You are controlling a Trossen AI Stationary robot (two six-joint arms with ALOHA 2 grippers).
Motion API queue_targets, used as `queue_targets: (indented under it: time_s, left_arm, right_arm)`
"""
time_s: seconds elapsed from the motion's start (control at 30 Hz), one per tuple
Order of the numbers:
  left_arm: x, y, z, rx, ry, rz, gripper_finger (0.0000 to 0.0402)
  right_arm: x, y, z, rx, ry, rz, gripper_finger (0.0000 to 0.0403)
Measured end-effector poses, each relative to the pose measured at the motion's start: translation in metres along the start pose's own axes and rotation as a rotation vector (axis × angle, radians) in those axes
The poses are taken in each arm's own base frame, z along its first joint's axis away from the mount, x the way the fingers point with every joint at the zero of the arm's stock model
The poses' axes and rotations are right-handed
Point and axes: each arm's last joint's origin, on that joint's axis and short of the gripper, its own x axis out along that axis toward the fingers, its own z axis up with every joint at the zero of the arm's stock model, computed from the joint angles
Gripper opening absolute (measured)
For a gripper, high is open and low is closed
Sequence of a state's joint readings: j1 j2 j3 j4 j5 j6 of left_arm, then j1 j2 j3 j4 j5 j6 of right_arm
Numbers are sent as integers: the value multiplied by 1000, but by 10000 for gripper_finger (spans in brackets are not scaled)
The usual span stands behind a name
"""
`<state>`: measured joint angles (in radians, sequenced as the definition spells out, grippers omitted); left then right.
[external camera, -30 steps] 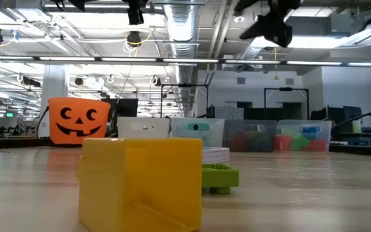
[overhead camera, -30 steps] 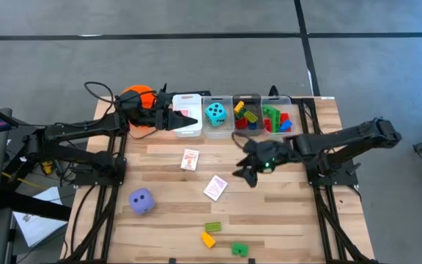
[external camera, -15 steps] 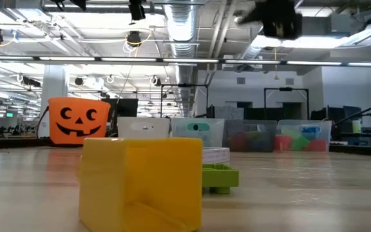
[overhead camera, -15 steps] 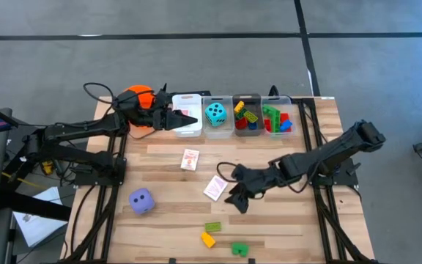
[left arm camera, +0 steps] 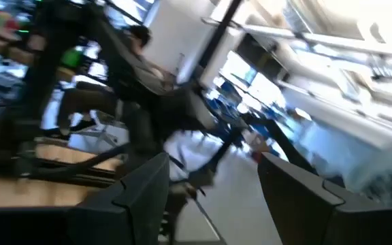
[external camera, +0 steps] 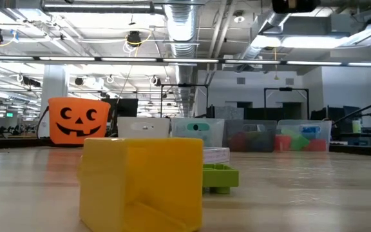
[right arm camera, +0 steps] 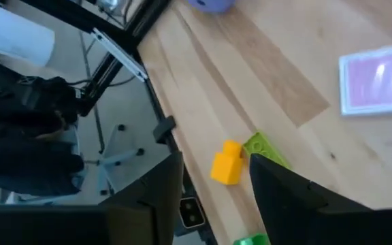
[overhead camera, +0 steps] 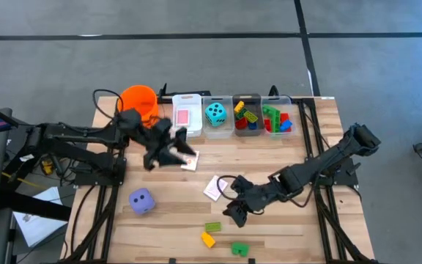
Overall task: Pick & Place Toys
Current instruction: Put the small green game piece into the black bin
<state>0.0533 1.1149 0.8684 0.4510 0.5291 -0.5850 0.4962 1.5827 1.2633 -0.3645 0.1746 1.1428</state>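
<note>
Yellow brick (right arm camera: 226,163) shows between the right gripper's (right arm camera: 213,178) parted, empty fingers; low view hides both grippers.

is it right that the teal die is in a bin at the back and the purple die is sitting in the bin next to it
Not quite. The teal die is in a clear bin at the back, but the purple die is not in any bin: the high view shows it lying loose on the wooden table, near the front on the left arm's side.
</note>
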Motion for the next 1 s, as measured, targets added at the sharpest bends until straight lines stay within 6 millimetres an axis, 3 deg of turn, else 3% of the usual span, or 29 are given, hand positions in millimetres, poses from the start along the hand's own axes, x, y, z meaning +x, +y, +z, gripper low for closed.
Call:
queue_targets:
  time_s: [0.23, 0.43, 0.7, 0.87, 1.0]
  left_arm:
    - [19, -29, -25, 66, 5, 63, 218]
    - [40, -49, -58, 110, 36, 173, 218]
    - [94, -67, -102, 98, 141, 196, 218]
    - [132, -68, -123, 96, 197, 189, 218]
    - [146, -61, -142, 92, 287, 225, 218]
  right_arm:
    - [-13, 3, -3, -110, -42, -23, 152]
    - [-21, 4, -8, -230, -20, -18, 138]
    - [-31, 12, -30, -418, 35, 13, 128]
    - [-34, 12, -40, -463, 103, 13, 128]
    - [-36, 13, -45, -473, 127, 27, 128]
